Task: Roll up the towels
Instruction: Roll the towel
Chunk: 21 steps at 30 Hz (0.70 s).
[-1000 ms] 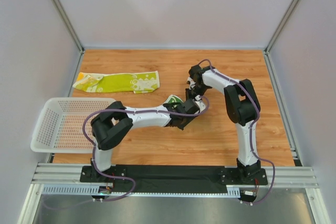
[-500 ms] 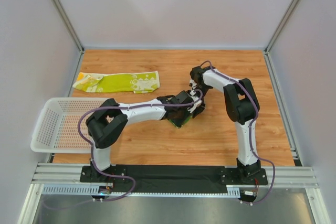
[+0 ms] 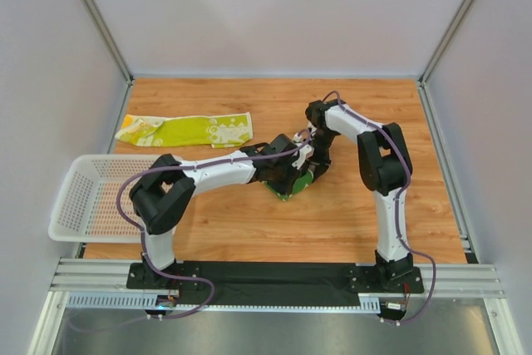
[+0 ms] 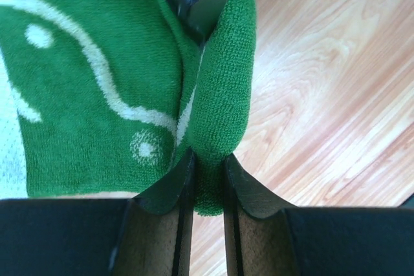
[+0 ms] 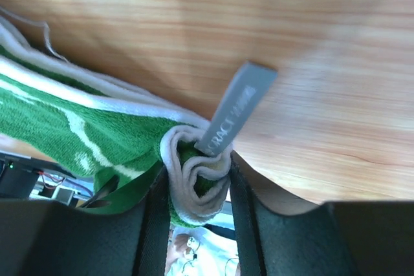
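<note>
Lying pinched between left fingers (image 4: 165,192) and right fingers (image 5: 152,237), green towel (image 4: 97,95).

Left fingers (image 4: 249,195) pinch fold of green towel (image 4: 90,95); white swirls on cloth; wooden table (image 4: 323,95) at right

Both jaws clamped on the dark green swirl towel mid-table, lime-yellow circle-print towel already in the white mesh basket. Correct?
Not quite. The lime-yellow circle-print cloth towel is not in the white mesh plastic basket; it lies spread on the wooden table beyond it, as the top external view shows. Both jaws do clamp the dark green swirl-patterned towel.
</note>
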Each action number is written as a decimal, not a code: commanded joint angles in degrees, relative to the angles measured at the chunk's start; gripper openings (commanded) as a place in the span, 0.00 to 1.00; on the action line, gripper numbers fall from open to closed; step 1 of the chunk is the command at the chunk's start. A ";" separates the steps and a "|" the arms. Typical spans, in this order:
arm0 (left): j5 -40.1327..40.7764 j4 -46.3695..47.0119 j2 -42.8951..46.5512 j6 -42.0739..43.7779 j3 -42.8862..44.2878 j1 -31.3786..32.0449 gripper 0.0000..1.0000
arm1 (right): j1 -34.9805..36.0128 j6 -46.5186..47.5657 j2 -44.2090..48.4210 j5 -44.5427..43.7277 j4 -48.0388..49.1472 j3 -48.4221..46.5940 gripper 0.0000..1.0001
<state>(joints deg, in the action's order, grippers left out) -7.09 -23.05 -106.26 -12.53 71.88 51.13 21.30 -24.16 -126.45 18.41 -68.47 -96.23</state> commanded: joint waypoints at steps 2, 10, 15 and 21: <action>-2.22 -7.01 4.04 -2.14 -2.00 -0.69 0.02 | -4.16 1.49 -0.02 -12.35 0.09 -0.89 0.40; -4.68 -6.57 3.95 -3.37 -2.71 -1.47 0.01 | -6.00 2.72 0.07 -14.90 -1.75 -3.00 0.42; -9.34 -7.18 2.55 -4.07 -1.30 -2.70 0.01 | -6.53 2.89 1.20 -15.16 -2.20 -3.36 0.41; -17.15 -8.68 0.35 -8.55 0.81 -7.26 0.01 | -6.53 5.00 5.33 -3.51 2.71 1.03 0.42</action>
<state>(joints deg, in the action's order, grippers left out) -18.33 -29.80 -104.60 -17.61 70.06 46.50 14.50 -21.47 -125.95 7.46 -68.75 -96.99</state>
